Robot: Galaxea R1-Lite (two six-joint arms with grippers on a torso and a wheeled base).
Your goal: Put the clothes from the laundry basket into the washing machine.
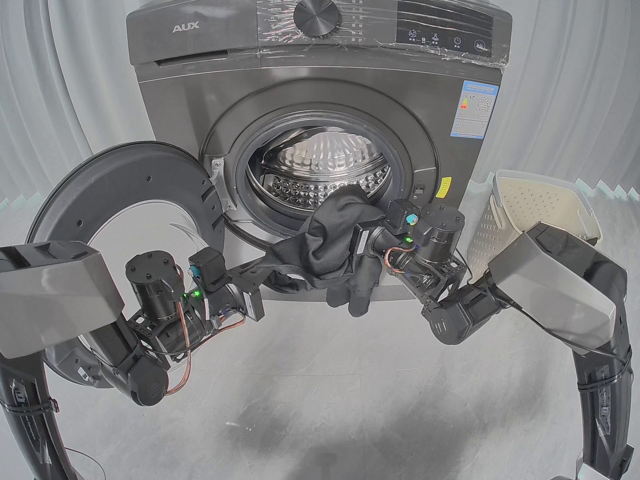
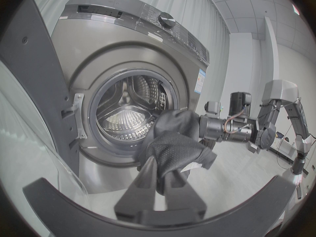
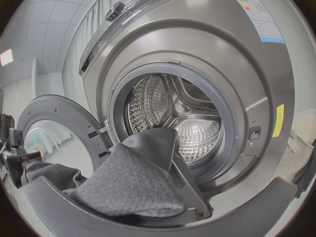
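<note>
Before the washing machine (image 1: 200, 88), dark garment (image 1: 330, 241) stretched crosswise, left hand (image 2: 160, 171), right hand (image 1: 359, 240) clamping its ends

A pale grey pleated curtain (image 1: 67, 68) hangs in long vertical folds across the far edge of the floor and runs on along the room's side. The smooth light-grey floor (image 1: 333, 381) has a dull sheen and faint scuffs. Overhead is a white ceiling of square panels (image 2: 256, 4), with a lit rectangular ceiling light (image 3: 6, 56) set flush in it. Past the curtain's end stand a plain white wall (image 2: 240, 66) and a white square column (image 2: 270, 50). The light is even and soft.
</note>
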